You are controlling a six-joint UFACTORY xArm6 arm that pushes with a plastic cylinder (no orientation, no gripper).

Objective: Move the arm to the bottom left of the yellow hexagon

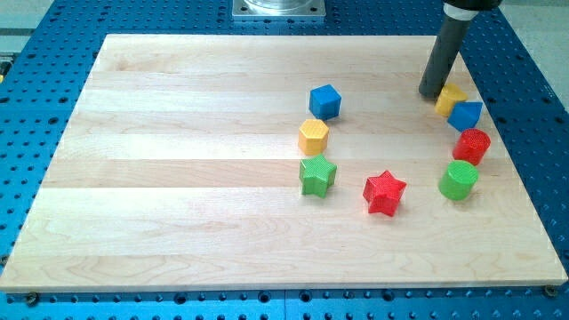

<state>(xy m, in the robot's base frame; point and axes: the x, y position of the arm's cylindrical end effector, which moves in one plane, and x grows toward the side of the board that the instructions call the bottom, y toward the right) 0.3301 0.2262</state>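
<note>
While parked at the tabletop's (178,178) one o'clock region, tip (430,94) sits just at nine o'clock of a partly hidden yellow block (449,97), apparently touching it or nearly so; no end effector jaws to report, just a bare rod holding nothing.

Task target, yellow hexagon (313,136), lies near mid-board, well apart from tip, off toward eight o'clock; goal spot sits at hexagon's seven o'clock, on bare wood just beside green star (317,174), which rests directly at hexagon's six o'clock, touching or almost; blue cube (325,101) stands close at hexagon's one o'clock.

Judged not yet achieved; a long sweep toward eight o'clock probably needed, and a straight line risks clipping blue cube or hexagon itself; passing at twelve o'clock of blue cube, then dropping down along hexagon's nine o'clock side, looks safer.

Elsewhere, forming a loose arc: second blue block (465,115) touching yellow block at its five o'clock; red block (471,145) below; green cylinder (458,180) further down; red star (384,192) a little right of and below board's centre.
</note>
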